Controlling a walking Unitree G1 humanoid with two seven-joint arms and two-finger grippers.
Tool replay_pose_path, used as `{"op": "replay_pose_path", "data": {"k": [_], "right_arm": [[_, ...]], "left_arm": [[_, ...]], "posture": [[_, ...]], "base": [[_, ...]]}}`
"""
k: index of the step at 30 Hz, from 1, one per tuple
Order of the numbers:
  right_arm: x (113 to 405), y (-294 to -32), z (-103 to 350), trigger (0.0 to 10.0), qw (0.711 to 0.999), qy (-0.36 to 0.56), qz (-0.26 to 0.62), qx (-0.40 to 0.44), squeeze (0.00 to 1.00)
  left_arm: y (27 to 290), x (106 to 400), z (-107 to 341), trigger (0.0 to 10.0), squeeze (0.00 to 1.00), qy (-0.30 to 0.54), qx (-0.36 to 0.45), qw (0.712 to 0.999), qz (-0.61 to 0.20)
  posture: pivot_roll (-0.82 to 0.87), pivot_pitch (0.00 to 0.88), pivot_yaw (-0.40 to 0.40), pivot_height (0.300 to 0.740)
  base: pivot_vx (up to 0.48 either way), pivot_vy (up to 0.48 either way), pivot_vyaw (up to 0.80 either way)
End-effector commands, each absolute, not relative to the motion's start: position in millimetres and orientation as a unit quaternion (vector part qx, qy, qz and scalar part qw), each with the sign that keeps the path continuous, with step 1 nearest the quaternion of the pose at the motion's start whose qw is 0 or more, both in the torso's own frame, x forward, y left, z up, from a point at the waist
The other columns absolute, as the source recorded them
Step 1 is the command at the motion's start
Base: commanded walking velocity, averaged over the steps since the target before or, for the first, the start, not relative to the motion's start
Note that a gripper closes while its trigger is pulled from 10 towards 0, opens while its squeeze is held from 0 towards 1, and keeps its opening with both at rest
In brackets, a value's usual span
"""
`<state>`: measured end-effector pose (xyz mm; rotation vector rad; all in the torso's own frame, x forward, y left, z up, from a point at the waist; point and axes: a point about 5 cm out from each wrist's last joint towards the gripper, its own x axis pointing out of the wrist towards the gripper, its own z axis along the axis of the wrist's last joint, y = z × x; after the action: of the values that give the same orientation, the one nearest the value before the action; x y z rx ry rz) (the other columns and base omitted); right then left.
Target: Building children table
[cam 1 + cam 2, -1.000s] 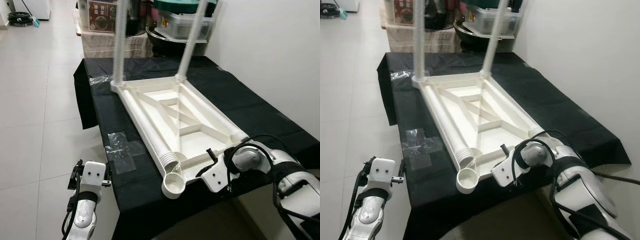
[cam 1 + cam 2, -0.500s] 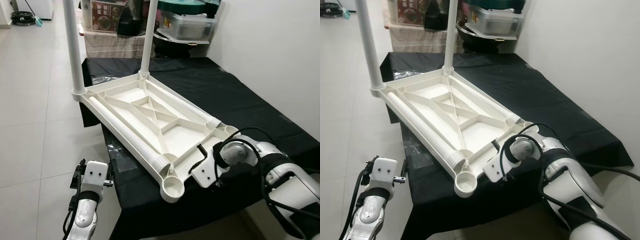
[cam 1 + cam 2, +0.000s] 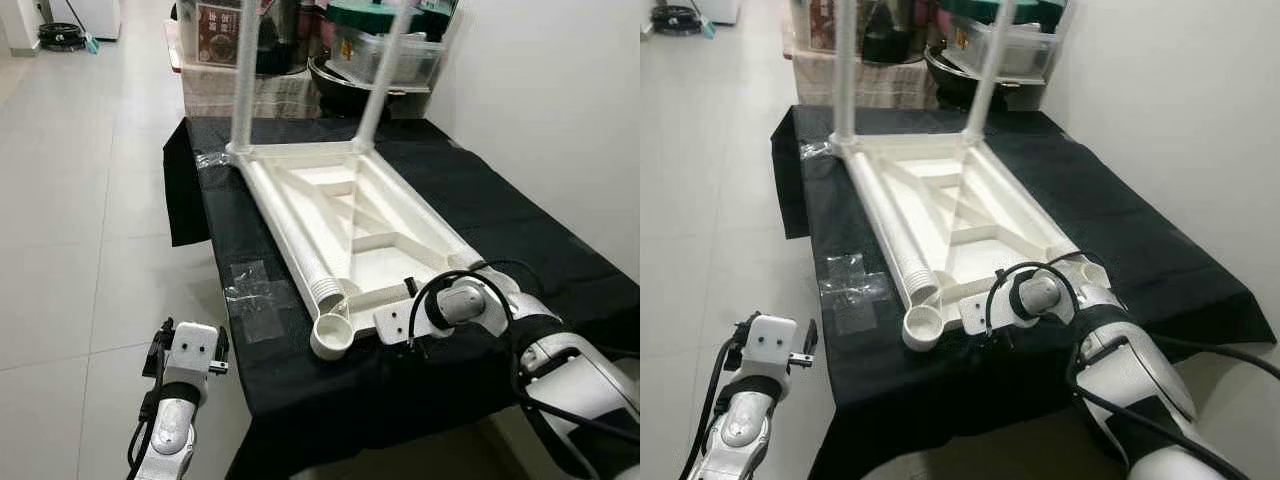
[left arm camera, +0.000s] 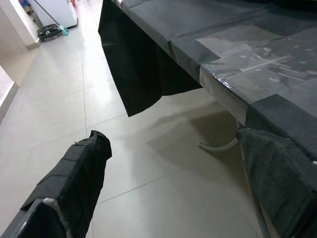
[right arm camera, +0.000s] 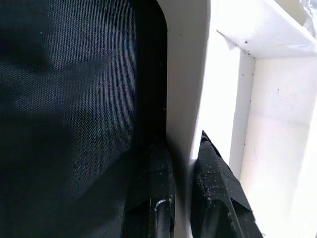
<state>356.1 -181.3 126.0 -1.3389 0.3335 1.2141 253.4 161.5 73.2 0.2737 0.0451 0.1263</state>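
The right arm is bent inward across the front, and its right gripper (image 5: 181,198) has both fingers pressed close together on a thin edge. The left arm hangs low; the left gripper (image 4: 173,183) has fingers spread wide.

We have two silver-white arms looped with black cables; our right gripper (image 5: 184,198) has black textured fingers, and our left gripper (image 4: 173,198) wears black woven pads.

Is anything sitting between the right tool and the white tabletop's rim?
Nothing visible. The right tool is already closed on the near rim of the upside-down white tabletop, one finger on each side, as the right wrist view shows.
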Motion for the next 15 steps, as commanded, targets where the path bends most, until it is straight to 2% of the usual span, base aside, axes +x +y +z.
{"op": "replay_pose_path", "data": {"k": [1,5,7,8,9,15], "right_arm": [[363.6,-187.3,137.1,10.0,0.688,0.09,0.457,-0.557,0.0],[365.7,-184.1,141.7,10.0,0.693,0.08,0.456,-0.553,0.0],[366.8,-177.2,147.3,10.0,0.694,0.063,0.467,-0.544,0.68],[366.8,-177.2,147.3,10.0,0.694,0.063,0.467,-0.544,0.68],[366.6,-175.1,148.2,10.0,0.695,0.061,0.475,-0.537,1.0],[365.1,-173.1,151.6,10.0,0.697,0.058,0.495,-0.516,1.0]], "left_arm": [[156.3,252.2,66.1,10.0,0.0,0.038,0.14,0.988,0.051],[156.4,252.3,66.1,10.0,0.0,0.038,0.14,0.988,0.05],[157.4,252.3,66.3,10.0,0.0,0.038,0.142,0.988,0.052],[157.4,252.3,66.3,10.0,0.0,0.038,0.142,0.988,0.052],[157.9,252.3,66.4,10.0,0.0,0.037,0.142,0.988,0.053],[158.7,252.1,66.5,10.0,0.0,0.038,0.144,0.987,0.054]], "posture": [[0.02,0.0,-0.151,0.74],[0.03,0.0,-0.155,0.74],[0.03,0.0,-0.156,0.74],[0.03,0.0,-0.156,0.74],[0.03,0.0,-0.156,0.74],[0.03,0.0,-0.155,0.74]], "base": [[0.0,0.0,0.0],[0.0,0.0,0.0],[0.0,0.0,0.0],[0.0,0.0,0.0],[0.0,0.0,0.0],[0.0,0.0,0.0]]}}
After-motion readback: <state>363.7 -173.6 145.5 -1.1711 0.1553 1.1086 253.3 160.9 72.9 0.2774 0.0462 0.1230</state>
